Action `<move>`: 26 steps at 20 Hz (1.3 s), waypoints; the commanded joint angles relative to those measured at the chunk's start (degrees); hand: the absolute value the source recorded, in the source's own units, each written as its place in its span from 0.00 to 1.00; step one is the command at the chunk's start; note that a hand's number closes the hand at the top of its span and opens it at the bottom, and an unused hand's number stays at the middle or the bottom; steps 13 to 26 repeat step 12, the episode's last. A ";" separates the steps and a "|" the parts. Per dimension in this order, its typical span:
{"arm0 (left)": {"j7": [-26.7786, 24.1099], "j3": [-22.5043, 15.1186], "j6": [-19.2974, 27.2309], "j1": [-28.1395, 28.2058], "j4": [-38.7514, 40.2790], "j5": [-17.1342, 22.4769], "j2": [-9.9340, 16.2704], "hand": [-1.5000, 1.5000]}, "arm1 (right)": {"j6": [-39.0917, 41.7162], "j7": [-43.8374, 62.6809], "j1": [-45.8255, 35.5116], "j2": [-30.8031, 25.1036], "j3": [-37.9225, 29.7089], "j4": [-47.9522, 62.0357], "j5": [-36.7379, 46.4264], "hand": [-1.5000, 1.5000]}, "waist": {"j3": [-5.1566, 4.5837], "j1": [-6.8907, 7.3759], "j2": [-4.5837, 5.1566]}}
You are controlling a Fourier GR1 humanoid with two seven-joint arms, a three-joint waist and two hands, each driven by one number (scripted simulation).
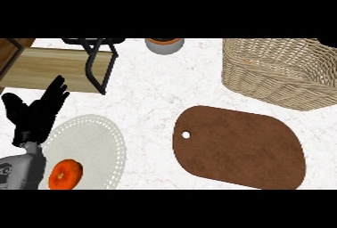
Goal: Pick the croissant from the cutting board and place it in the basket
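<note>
Now the left hand (34, 113) shows at the left edge, fingers straight and spread, above a white plate (99, 133) that carries a round orange thing (66, 174). Only a small orange bit shows inside the basket (276, 84); I cannot tell if it is the croissant. The brown cutting board (240, 147) lies below the basket.

One wicker basket (280, 73) stands far right. One brown cutting board (240, 147) lies near right. One white plate (89, 149) sits near left, bearing one round orange thing (66, 174). One grey bowl (164, 45) shows at the far edge. One black wire stand (99, 58) rests on one wooden board (46, 69), far left. One black hand (36, 113) shows at left.
</note>
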 commanded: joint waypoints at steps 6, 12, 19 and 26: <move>1.11 2.14 -1.48 -1.94 1.05 1.48 2.41 0.50 | 19.96 -5.39 18.35 -10.91 -13.61 -8.69 -20.44 0.00 | 0.03 -1.33 0.00; -1.61 0.08 -0.53 0.29 2.05 -0.53 -0.18 0.50 | 33.07 -6.92 30.11 -14.54 -19.89 -12.24 -29.54 0.00 | -0.03 -0.72 0.08; -1.61 0.08 -0.53 0.29 2.05 -0.53 -0.18 0.50 | 33.07 -6.92 30.11 -14.54 -19.89 -12.24 -29.54 0.00 | -0.03 -0.72 0.08; -1.61 0.08 -0.53 0.29 2.05 -0.53 -0.18 0.50 | 33.07 -6.92 30.11 -14.54 -19.89 -12.24 -29.54 0.00 | -0.03 -0.72 0.08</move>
